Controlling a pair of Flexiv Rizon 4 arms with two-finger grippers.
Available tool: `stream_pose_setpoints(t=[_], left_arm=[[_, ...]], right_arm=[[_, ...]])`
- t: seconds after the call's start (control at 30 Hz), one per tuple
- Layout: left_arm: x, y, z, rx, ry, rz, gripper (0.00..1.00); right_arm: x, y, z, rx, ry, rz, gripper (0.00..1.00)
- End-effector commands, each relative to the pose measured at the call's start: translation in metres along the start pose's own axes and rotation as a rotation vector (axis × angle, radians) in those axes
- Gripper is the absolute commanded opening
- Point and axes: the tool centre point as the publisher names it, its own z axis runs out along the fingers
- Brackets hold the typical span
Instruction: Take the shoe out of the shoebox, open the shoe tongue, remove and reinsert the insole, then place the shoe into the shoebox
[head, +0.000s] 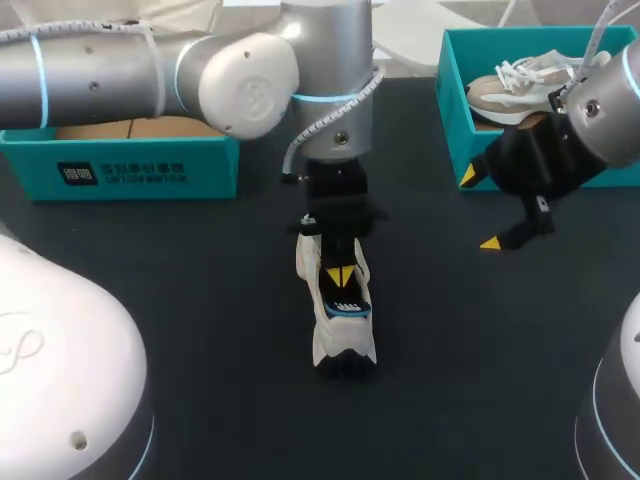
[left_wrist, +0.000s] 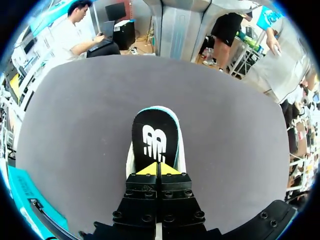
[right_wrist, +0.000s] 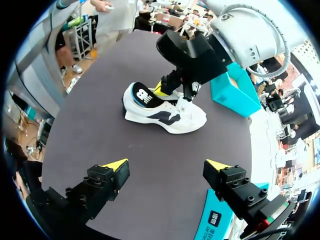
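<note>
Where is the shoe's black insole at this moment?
The insole is mid-table in the head view, sticking partly out of the white shoe, the left gripper's closed fingertips right at it. The open right gripper hangs apart, near the teal shoebox.

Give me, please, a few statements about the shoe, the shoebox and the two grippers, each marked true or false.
1. The right gripper is open and holds nothing. True.
2. The shoe lies on its side on the table. False: it stands upright on its sole.
3. The left gripper has its fingers closed together, right at the black insole. True.
4. The shoebox under the right arm is empty. False: a second shoe lies in it.
5. The insole lies flat on the table, apart from the shoe. False: it sits in the shoe, with its heel end sticking out of the opening.
</note>
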Motion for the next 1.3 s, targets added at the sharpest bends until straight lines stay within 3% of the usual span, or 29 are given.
stream_pose_setpoints(t=[0.03, 0.5, 0.83, 0.9, 1.13, 1.3], left_arm=[[-0.007, -0.001, 0.009, -0.010, 0.008, -0.007, 0.00], [-0.009, -0.006, 0.041, -0.033, -0.046, -0.048, 0.00], [-0.010, 0.011, 0.071, -0.045, -0.048, -0.126, 0.00], [-0.009, 0.010, 0.070, -0.042, -0.040, -0.128, 0.00], [0.002, -0.015, 0.037, -0.009, -0.078, -0.064, 0.00], [0.001, -0.023, 0.032, 0.040, -0.095, -0.010, 0.00]], right_arm=[[0.001, 0.000, 0.001, 0.004, -0.003, 0.001, 1.00], [0.001, 0.000, 0.001, 0.004, -0.003, 0.001, 1.00], [0.001, 0.000, 0.001, 0.004, -0.003, 0.001, 1.00], [0.001, 0.000, 0.001, 0.004, -0.003, 0.001, 1.00], [0.001, 0.000, 0.001, 0.004, -0.003, 0.001, 1.00], [0.001, 0.000, 0.001, 0.004, -0.003, 0.001, 1.00]])
